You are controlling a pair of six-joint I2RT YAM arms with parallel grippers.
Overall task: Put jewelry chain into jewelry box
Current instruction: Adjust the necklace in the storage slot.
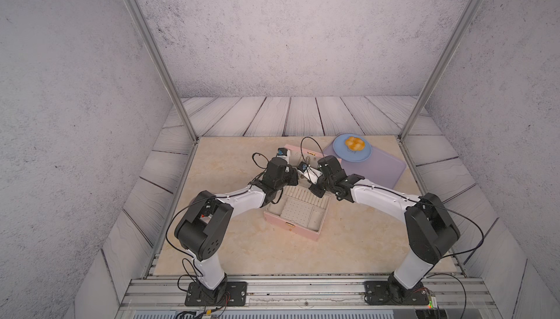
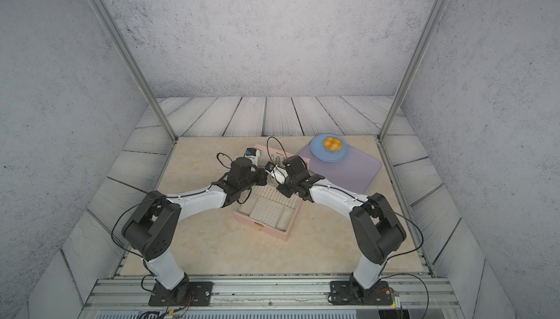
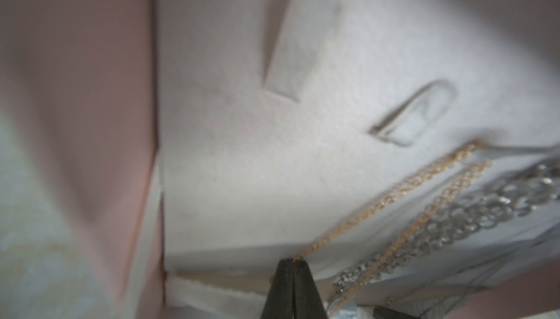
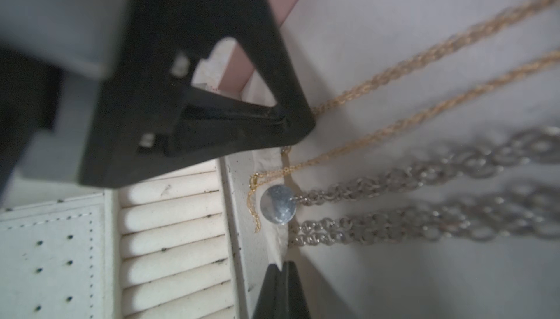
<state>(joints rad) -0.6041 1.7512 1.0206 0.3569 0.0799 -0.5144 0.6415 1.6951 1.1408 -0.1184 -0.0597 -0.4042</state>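
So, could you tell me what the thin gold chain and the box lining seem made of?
The thin gold chain: probably metal, gold-coloured, shiny; fine twisted links glint. The box lining: likely felt or velvety fabric, matt cream; surface looks fuzzy.

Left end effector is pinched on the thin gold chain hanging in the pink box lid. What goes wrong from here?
1. The left end effector grips the thin gold chain at its very tips: it may slip.
2. The chain's loose end hangs beside the round silver disc of the chunky silver chain; pulling could tangle them.
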